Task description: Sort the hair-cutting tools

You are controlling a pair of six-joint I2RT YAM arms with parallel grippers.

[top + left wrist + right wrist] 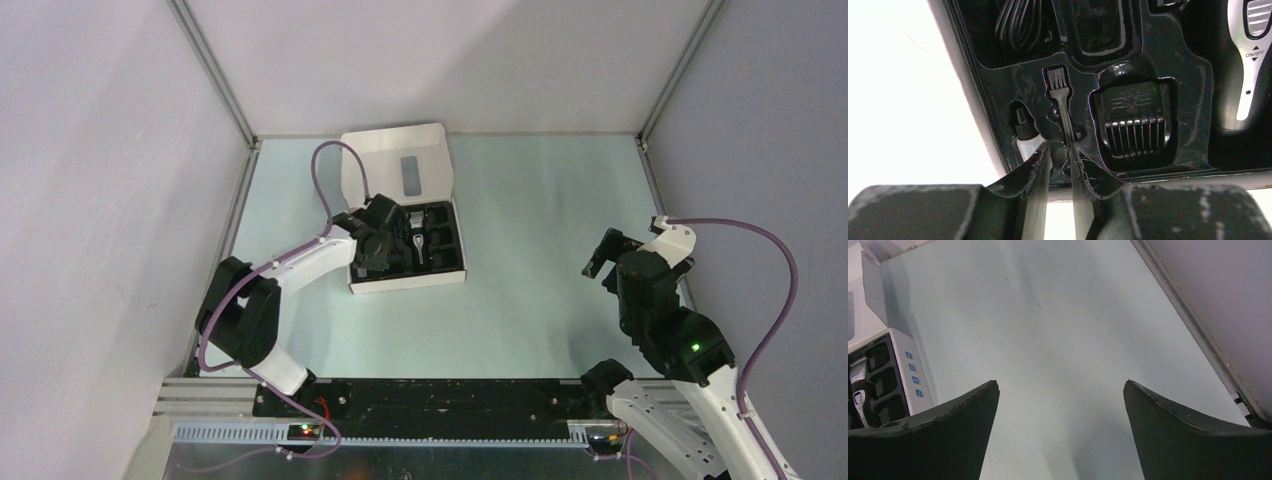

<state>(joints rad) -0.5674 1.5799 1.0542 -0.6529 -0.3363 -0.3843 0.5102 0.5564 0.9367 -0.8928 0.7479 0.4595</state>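
Observation:
The white box's black tray (pixel 1193 75) holds the tools. The thin black brush (pixel 1060 100) lies in its slot beside the black comb attachment (pixel 1133 122). The silver-and-black clipper (pixel 1250 60) lies at the right and the black coiled cord (pixel 1018 25) at the top. My left gripper (pixel 1060 155) hovers low over the tray (pixel 455 262). Its jaws stand a narrow gap apart around the brush's handle end; the handle runs along the right finger, apart from the left one. My right gripper (pixel 1060 387) is wide open and empty over bare table, far right of the box.
The box lid (pixel 400 165) stands open behind the tray. A small bottle with a black cap (pixel 1023 132) sits in the tray just left of the brush. The box side (pixel 908 365) shows at the right wrist view's left edge. Enclosure walls surround the pale green table (pixel 540 200).

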